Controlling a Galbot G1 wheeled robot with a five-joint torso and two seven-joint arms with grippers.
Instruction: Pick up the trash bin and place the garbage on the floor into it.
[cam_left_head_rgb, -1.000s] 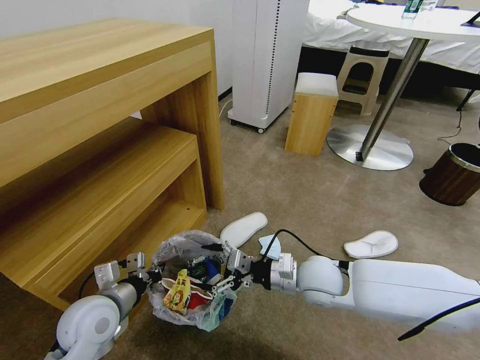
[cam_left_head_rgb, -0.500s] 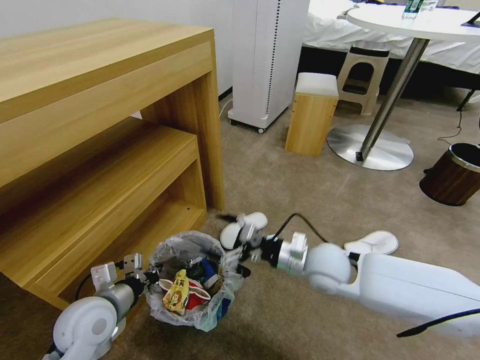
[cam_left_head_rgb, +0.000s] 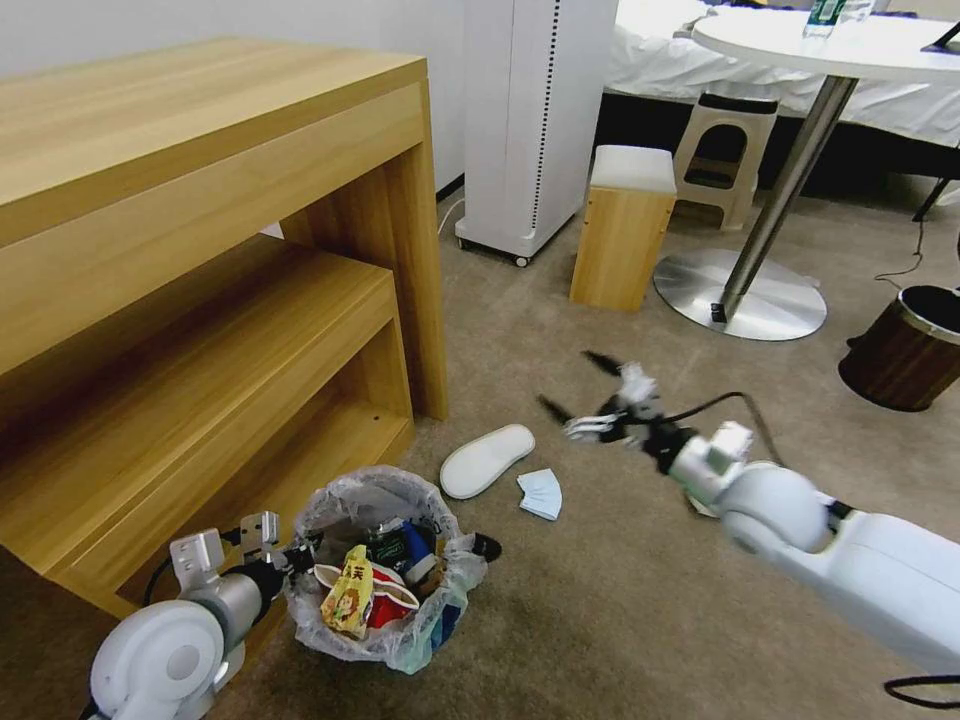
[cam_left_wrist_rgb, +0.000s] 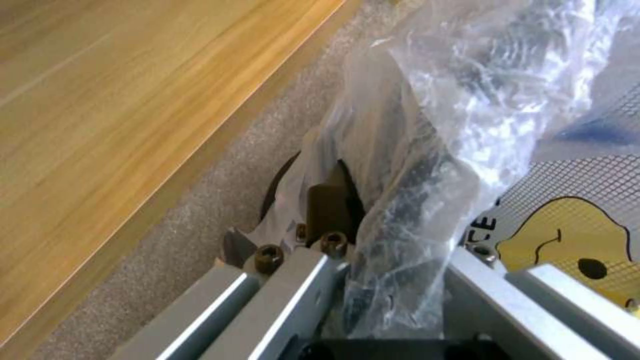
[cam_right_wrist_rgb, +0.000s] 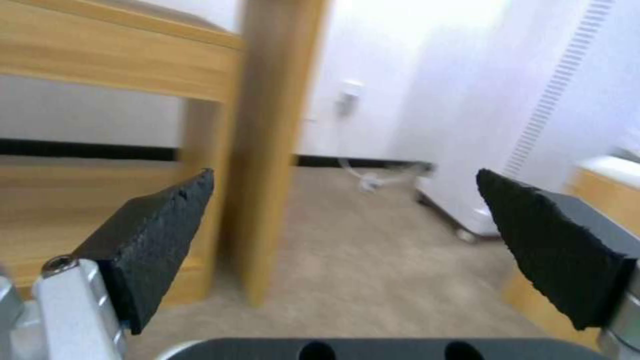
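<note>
Your left gripper (cam_left_head_rgb: 285, 560) pinched the trash bin (cam_left_head_rgb: 380, 570) by its crinkly-bagged rim, near-left on the floor (cam_left_head_rgb: 620, 600). The slipper (cam_left_head_rgb: 487, 460) and mask (cam_left_head_rgb: 540, 493) beyond looked light, floppy; pinch an edge. Right gripper (cam_left_head_rgb: 590, 392) hung wide open, empty.

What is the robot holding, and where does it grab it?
The left hand pinches the trash bin by its bag-covered rim. The right hand is open, holding nothing.

Even, bright indoor light; motion blur on right gripper (cam_left_head_rgb: 583, 388); glare on crinkled clear plastic bag (cam_left_wrist_rgb: 460, 100).
</note>
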